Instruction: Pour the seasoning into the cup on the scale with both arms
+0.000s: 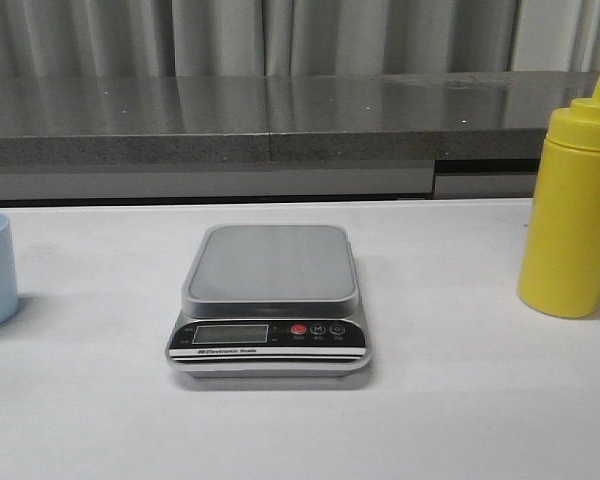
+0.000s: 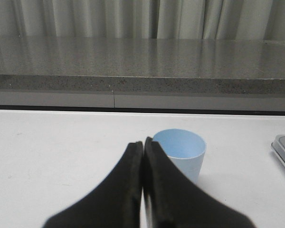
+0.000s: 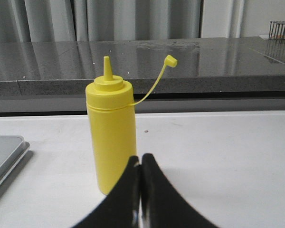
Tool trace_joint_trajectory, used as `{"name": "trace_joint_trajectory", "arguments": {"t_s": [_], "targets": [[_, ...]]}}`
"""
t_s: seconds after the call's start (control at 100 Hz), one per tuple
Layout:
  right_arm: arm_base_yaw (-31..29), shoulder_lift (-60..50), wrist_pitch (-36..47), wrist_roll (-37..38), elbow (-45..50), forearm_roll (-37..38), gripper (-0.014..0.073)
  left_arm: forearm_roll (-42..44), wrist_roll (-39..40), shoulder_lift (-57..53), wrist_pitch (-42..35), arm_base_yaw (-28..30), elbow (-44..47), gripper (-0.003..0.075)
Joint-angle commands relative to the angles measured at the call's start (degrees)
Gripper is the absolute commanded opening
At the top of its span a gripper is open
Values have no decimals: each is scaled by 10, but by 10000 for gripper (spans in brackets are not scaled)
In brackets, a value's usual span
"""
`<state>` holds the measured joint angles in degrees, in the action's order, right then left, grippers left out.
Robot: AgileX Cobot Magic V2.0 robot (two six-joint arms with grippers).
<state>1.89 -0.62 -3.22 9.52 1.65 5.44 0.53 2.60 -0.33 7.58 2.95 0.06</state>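
**Both sets of fingers pressed together, nothing picked up**

Left side first: the left gripper (image 2: pixel 143 147) has its angular black fingers (image 2: pixel 123 190) pressed flat against each other, only a thin seam between them, and they grip nothing. Just beyond their tips stands the plain light blue plastic tumbler (image 2: pixel 183 151), upright on the white table (image 2: pixel 52 156), open mouth up. Whether the tips touch its rim I cannot tell from here. Off to one side of that view, a grey corner of the scale pokes in.

Over to the right gripper (image 3: pixel 141 161): same story, black fingers (image 3: pixel 156 199) shut tight together, empty. Right past them stands the tall yellow plastic squeeze bottle (image 3: pixel 110 133), upright on the table, pointed nozzle bare, its little yellow cap (image 3: pixel 170 60) dangling out to the side on a thin tether.

Looking from the front, neither arm shows. The small flat kitchen scale with the rounded grey steel platform (image 1: pixel 270 295) sits in the middle of the table, its platform bare, black front panel facing us with an LCD display (image 1: pixel 230 334) and a red button (image 1: pixel 298 329). The blue tumbler is well apart at the far left edge, half cut off; the yellow bottle stands well apart on the right. Behind the table runs a grey speckled stone ledge (image 1: pixel 280 115), with pale curtains (image 1: pixel 230 35) behind that.
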Motion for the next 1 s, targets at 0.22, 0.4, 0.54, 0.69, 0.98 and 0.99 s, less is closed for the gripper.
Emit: {"name": "trace_joint_trajectory", "arguments": {"t_s": [0.22, 0.4, 0.54, 0.69, 0.98, 0.99], "targets": [[-2, -11, 42, 0, -11, 5, -69, -5, 4, -17, -47, 2, 24, -20], [-2, -11, 42, 0, -11, 5, -69, -5, 4, -17, -50, 2, 24, -20], [-2, -11, 42, 0, -11, 5, -69, -5, 4, -17, -62, 2, 24, -20], [-2, -11, 42, 0, -11, 5, -69, -10, 6, -17, -95, 2, 22, -20], [-2, -11, 42, 0, -11, 5, -69, -45, 6, 2, -19, 2, -61, -21], [-2, -11, 42, 0, -11, 5, -69, -45, 6, 3, -15, 2, -66, -21]]}}
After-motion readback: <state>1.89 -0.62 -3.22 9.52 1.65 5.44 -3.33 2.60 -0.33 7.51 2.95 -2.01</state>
